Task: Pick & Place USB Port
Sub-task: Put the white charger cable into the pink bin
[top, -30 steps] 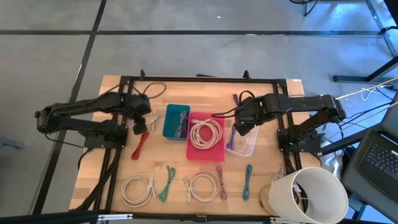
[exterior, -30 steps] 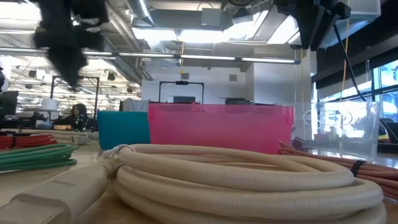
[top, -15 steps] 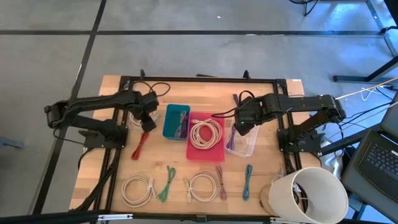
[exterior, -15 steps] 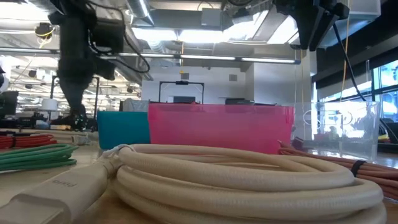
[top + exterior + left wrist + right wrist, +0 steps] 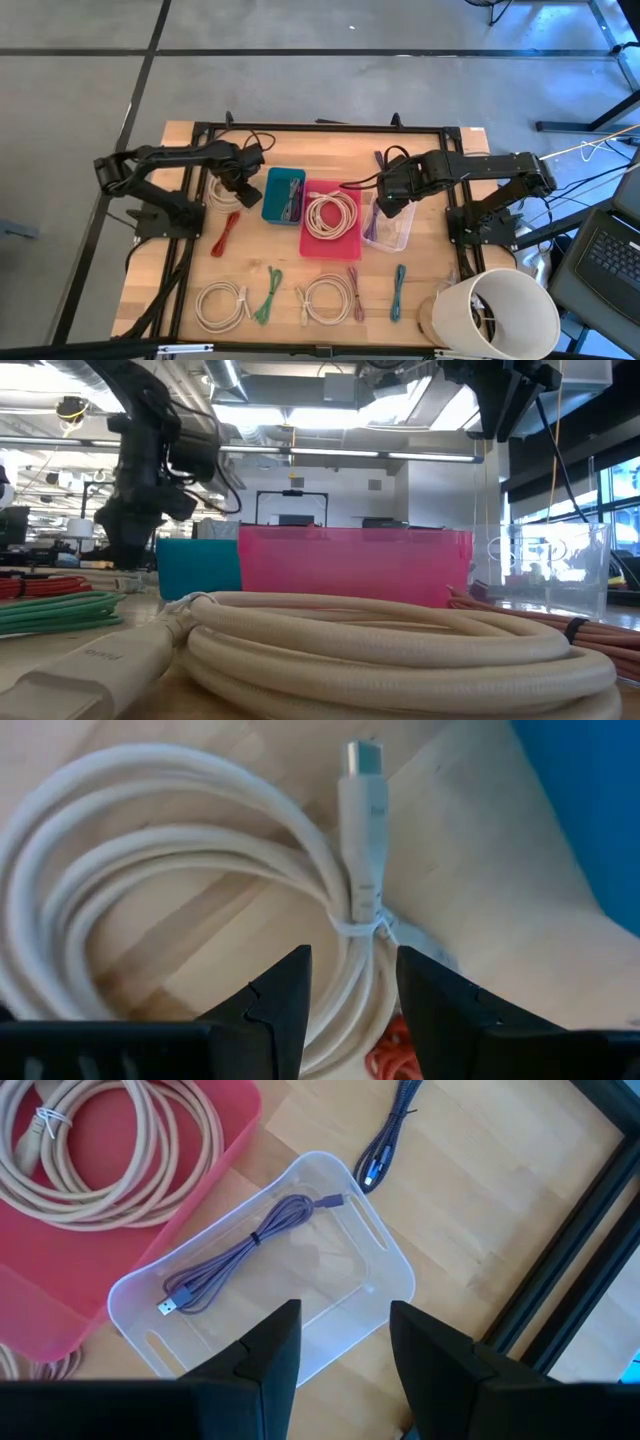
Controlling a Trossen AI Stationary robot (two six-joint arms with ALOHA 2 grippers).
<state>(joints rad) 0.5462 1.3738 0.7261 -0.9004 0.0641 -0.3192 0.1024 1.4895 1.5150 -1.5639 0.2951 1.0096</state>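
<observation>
White cable [image 5: 200, 970], coil partly cropped

Pale wooden counter [image 5: 440, 260] with light grain, black metal frame [image 5: 320, 127]; teal plastic bin [image 5: 283, 195], pink plastic tray [image 5: 330, 243], clear plastic tub [image 5: 300, 1340]; coiled white cable [image 5: 150, 920], purple cable [image 5: 235, 1260], red cable [image 5: 225, 233], green cable [image 5: 268, 294]; black hand [image 5: 350, 995]

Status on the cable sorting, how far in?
Done: a purple cable lies in the clear bin, a cream coil in the pink bin. In hand: nothing; left gripper hangs open over the white coil. Right gripper waits open over the clear bin. Left: the front-row cables.
</observation>
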